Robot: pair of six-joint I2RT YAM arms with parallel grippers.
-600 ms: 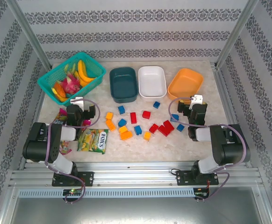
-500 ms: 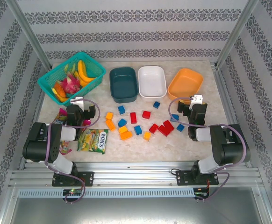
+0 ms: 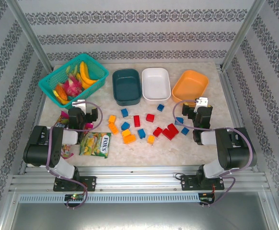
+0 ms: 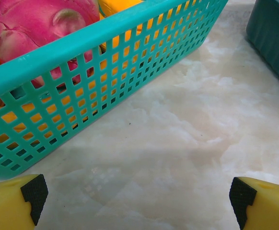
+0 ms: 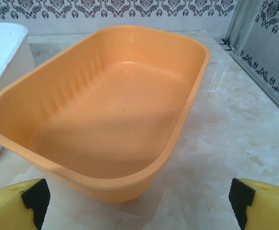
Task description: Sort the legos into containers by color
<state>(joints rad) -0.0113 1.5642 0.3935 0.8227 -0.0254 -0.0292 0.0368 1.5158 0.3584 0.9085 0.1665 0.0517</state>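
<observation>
Only a slice of the white tub [image 5: 3, 62] shows beside the orange tub [image 5: 106, 115]. Left gripper [image 4: 139, 203] and right gripper [image 5: 139, 203] are spread wide, holding nothing.

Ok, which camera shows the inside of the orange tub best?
The right wrist view: the orange tub sits close in front, with its whole interior visible and empty. The top external view shows it small, from above, just right of the white tub.

A teal mesh basket [image 4: 82, 45] sits at the worktop's [image 3: 168, 153] far left corner, holding toy bananas [image 3: 85, 73] and a pink dragon fruit [image 3: 72, 87]. A candy bag [image 3: 96, 143] lies near the front left.
</observation>
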